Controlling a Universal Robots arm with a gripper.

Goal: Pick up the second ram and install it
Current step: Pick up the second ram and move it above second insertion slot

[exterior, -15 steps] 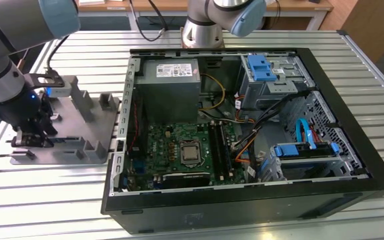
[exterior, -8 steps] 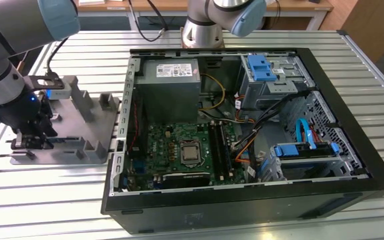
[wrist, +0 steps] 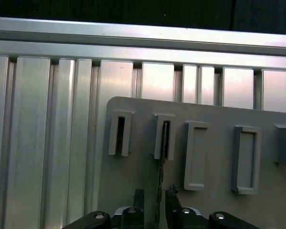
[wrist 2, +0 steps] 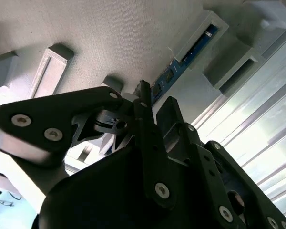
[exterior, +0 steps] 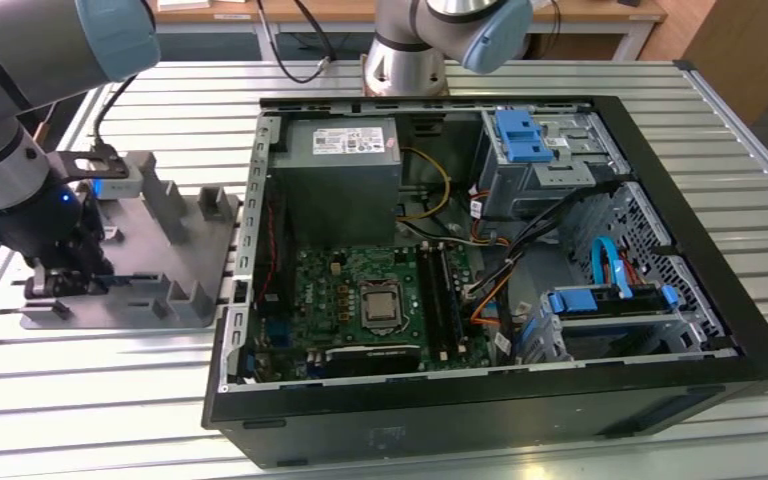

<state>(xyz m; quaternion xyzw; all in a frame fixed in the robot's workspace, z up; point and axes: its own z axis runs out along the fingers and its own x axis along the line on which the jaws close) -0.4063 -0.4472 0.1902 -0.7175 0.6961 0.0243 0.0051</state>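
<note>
Currently I have the pincer (wrist: 155, 193) open astride the ram (wrist: 160, 176), unclamped. Ram stands in its holder (wrist: 219, 119) slot; lifting it and installing it in the case (exterior: 491, 425) remain.

- The ribbed metal worktop (wrist: 38, 133) runs in long parallel slats, with a dark band beyond its far rail.
- A grey holder plate (wrist: 209, 109) lies flat on the worktop and bears a row of raised rectangular slots.
- The second ram (wrist: 161, 162) stands edge-on as a thin dark line, its far end seated in one narrow slot (wrist: 164, 136).
- The neighbouring narrow slot (wrist: 120, 133) holds nothing.
- The gripper (wrist: 155, 195) straddles the near part of the strip, one dark finger on each side, with a slim gap showing on both sides.
</note>
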